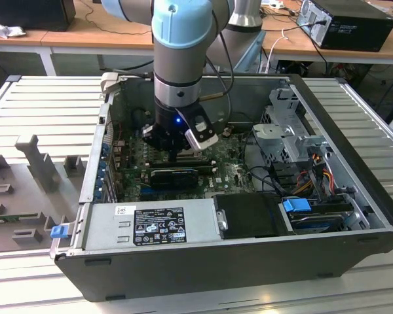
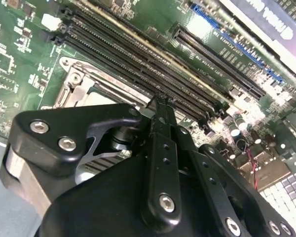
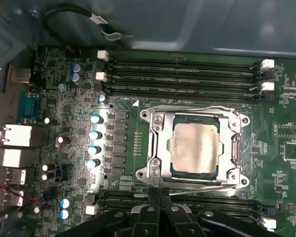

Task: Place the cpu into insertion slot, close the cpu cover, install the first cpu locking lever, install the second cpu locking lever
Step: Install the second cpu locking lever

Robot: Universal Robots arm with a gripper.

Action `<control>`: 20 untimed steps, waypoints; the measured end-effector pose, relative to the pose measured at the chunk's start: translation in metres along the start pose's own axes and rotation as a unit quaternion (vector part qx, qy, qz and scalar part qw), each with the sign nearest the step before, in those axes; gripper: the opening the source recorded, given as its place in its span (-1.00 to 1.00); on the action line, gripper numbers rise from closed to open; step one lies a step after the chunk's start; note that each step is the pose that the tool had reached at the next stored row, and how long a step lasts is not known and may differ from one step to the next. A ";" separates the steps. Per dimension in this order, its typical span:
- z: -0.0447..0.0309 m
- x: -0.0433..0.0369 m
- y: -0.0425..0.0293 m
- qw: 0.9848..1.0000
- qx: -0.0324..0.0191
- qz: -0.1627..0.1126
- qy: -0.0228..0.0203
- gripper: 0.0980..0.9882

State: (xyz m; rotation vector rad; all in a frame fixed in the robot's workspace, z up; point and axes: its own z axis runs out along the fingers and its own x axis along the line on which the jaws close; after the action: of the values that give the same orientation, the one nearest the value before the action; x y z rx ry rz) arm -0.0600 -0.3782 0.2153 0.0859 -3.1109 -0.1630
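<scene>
First wrist view: cpu (image 3: 196, 149) sits in the insertion slot (image 3: 160, 148) with the cpu cover (image 3: 156, 121) down over it. Tool (image 3: 160, 198) is pinched together, fingers touching, right beside the socket.

One robot arm (image 1: 183, 39) with one gripper (image 3: 160, 207), fingers together. One open computer case (image 1: 354, 196) holding one green motherboard (image 3: 64, 148). On the board: one socket (image 3: 153, 163), one chip (image 3: 196, 147) seated in it, one metal cover frame (image 3: 157, 143) lying flat around the chip. Long black memory slots: four on one side of the socket (image 3: 182, 74); on the other side more, count cannot be told. One power supply box (image 1: 150, 226). Two blue clips, one (image 1: 59, 230) at the case edge, one (image 1: 297, 205) by the drive bay.
</scene>
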 end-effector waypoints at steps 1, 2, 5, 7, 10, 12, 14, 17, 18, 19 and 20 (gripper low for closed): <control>0.0001 0.0018 -0.0003 1.000 0.000 0.000 0.000 -0.98; 0.0002 0.0049 -0.0005 1.000 -0.001 0.000 0.000 -0.98; 0.0002 0.0069 -0.0021 1.000 -0.001 0.000 0.000 -0.98; 0.0007 0.0070 -0.0028 1.000 -0.002 0.000 0.000 -0.98; 0.0019 0.0072 -0.0049 1.000 -0.009 -0.001 -0.001 -0.98; 0.0024 0.0072 -0.0057 1.000 -0.012 -0.001 -0.001 -0.98; 0.0036 0.0072 -0.0063 1.000 -0.013 -0.001 -0.001 -0.98; 0.0048 0.0071 -0.0065 1.000 -0.015 -0.002 -0.001 -0.98; 0.0055 0.0072 -0.0066 1.000 -0.016 -0.002 -0.001 -0.98; 0.0062 0.0071 -0.0067 1.000 -0.017 -0.003 -0.001 -0.98; 0.0068 0.0071 -0.0067 1.000 -0.020 -0.003 -0.001 -0.98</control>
State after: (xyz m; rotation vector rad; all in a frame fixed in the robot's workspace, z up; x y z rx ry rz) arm -0.0669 -0.3846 0.2080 0.0948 -3.1083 -0.2241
